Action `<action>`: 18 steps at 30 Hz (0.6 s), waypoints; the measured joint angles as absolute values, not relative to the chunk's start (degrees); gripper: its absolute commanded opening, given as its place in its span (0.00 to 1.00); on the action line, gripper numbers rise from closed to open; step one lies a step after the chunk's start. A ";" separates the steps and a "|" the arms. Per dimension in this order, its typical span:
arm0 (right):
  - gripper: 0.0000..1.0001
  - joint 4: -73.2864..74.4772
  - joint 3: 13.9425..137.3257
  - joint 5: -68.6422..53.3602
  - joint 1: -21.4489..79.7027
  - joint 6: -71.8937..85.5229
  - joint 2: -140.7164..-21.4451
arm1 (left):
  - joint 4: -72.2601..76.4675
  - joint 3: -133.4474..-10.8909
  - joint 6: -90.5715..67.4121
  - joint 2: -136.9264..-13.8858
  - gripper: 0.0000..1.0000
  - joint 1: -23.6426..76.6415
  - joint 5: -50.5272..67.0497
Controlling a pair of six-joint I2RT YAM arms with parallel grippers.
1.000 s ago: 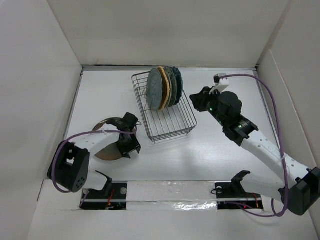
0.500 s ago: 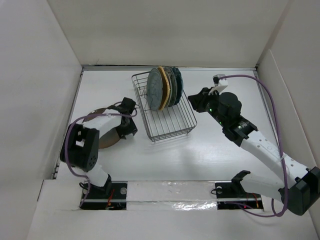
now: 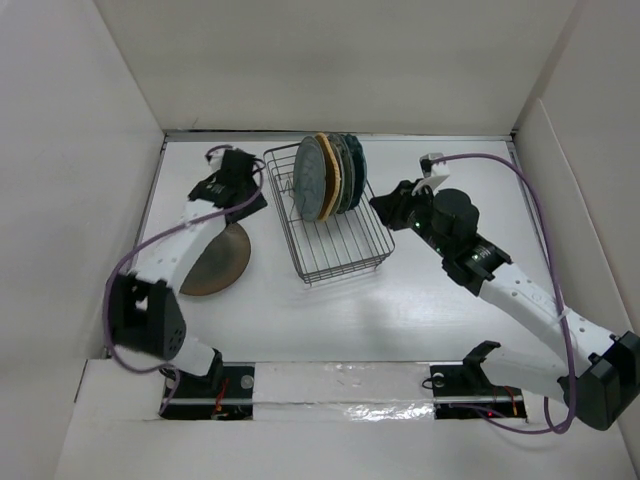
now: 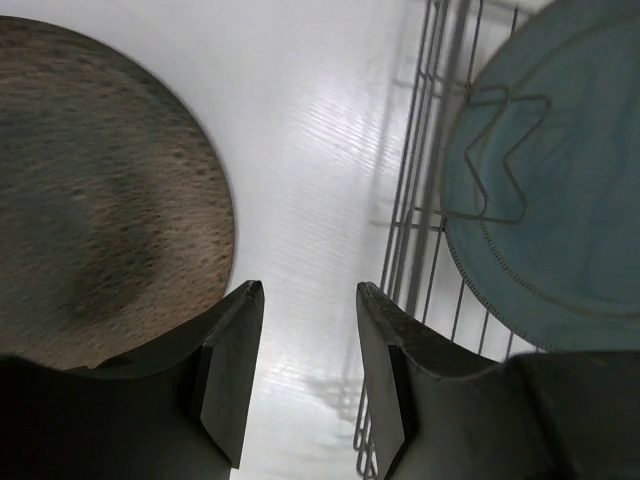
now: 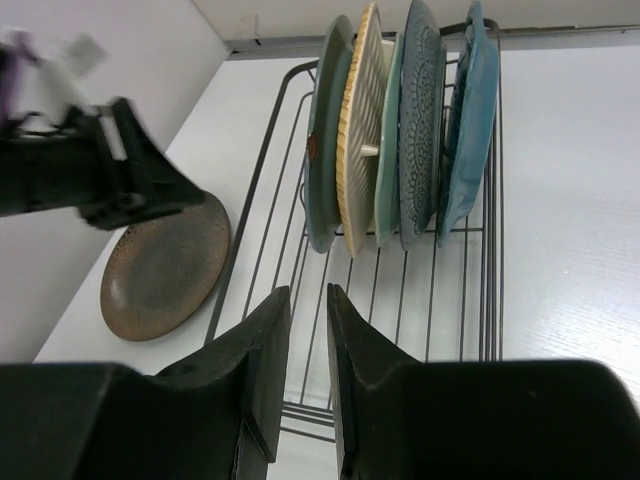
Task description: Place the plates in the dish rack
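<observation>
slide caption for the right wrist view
Five plates upright in the dish rack; brown plate left on the table.
</observation>
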State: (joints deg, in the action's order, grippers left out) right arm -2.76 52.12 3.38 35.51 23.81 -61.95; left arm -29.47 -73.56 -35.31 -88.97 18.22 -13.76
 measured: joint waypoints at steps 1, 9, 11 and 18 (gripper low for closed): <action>0.27 -3.16 51.92 3.31 35.59 23.81 -61.95 | -29.19 -71.92 -36.16 -84.93 0.39 17.02 -13.47; 0.27 -3.40 51.59 0.78 35.70 23.79 -63.13 | -36.60 -59.75 -40.21 -66.11 0.57 -10.04 -13.98; 0.27 -3.44 51.59 -0.34 35.70 23.79 -63.48 | -39.92 -57.36 -41.34 -66.08 0.50 -11.64 -15.70; 0.27 -3.55 51.57 -2.13 35.70 23.88 -64.34 | -45.50 -52.84 -43.00 -71.20 0.54 -22.06 -17.04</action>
